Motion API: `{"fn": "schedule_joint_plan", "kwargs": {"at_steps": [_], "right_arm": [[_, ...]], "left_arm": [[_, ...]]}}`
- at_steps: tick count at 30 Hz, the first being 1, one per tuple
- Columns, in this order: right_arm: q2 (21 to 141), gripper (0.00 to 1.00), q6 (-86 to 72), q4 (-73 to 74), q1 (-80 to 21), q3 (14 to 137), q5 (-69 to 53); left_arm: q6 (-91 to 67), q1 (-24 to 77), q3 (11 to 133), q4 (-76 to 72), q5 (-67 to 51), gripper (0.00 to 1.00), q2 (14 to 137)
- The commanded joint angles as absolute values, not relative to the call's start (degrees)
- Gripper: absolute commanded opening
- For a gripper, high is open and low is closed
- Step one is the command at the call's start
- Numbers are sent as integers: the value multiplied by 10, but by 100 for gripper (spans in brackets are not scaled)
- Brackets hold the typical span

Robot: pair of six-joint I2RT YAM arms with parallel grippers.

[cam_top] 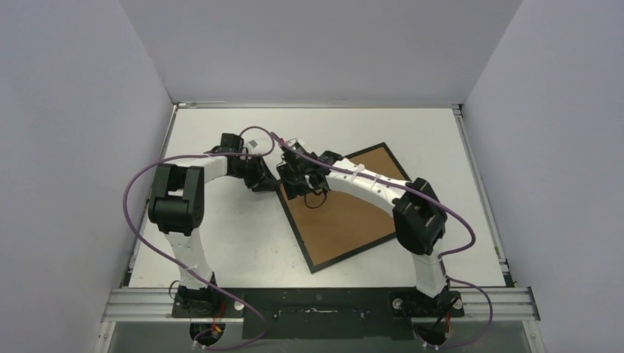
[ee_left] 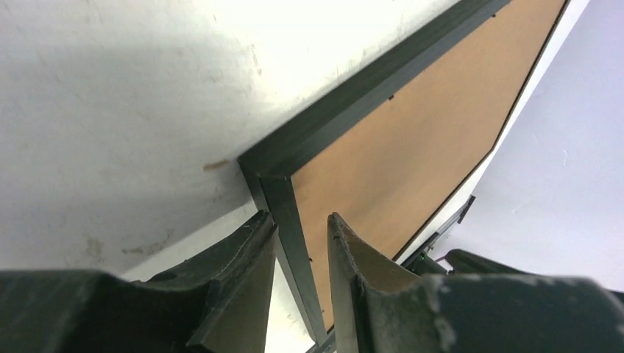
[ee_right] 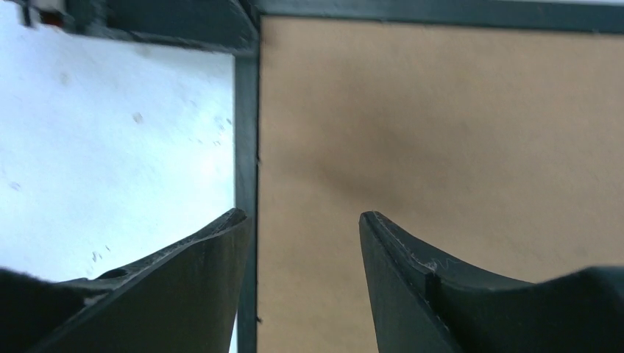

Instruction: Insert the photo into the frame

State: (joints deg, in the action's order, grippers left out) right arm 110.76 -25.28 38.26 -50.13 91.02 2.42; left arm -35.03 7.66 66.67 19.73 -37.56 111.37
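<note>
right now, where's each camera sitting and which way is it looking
top: above and behind the robot, looking down on the table; both arms show, left hand and right hand at the frame.
left wrist: on the left arm, looking past its fingers at the frame's corner.
right wrist: on the right arm, looking past its fingers at a rail and backing.
shared: both wrist views show frame and backing.

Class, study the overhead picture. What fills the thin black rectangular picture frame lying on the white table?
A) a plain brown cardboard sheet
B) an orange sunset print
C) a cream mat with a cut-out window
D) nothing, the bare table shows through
A: a plain brown cardboard sheet covers the whole inside of the thin black rectangular picture frame, edge to edge.
</note>
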Motion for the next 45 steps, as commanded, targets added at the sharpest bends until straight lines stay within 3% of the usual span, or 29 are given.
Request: {"fn": "schedule_joint_plan", "kwargs": {"at_steps": [1, 12, 34, 45], "right_arm": [[1181, 57, -238, 398, -509, 995, 18], [1241, 60, -229, 436, -511, 1025, 18], [1267, 59, -264, 413, -505, 1008, 27], [1259, 58, -280, 371, -481, 978, -39]], "left_arm": [[-328, 73, 697, 205, -375, 30, 1142], [-317, 78, 692, 262, -304, 19, 1164], [-311, 78, 677, 261, -296, 17, 1165], [-310, 78, 677, 261, -296, 16, 1168]]}}
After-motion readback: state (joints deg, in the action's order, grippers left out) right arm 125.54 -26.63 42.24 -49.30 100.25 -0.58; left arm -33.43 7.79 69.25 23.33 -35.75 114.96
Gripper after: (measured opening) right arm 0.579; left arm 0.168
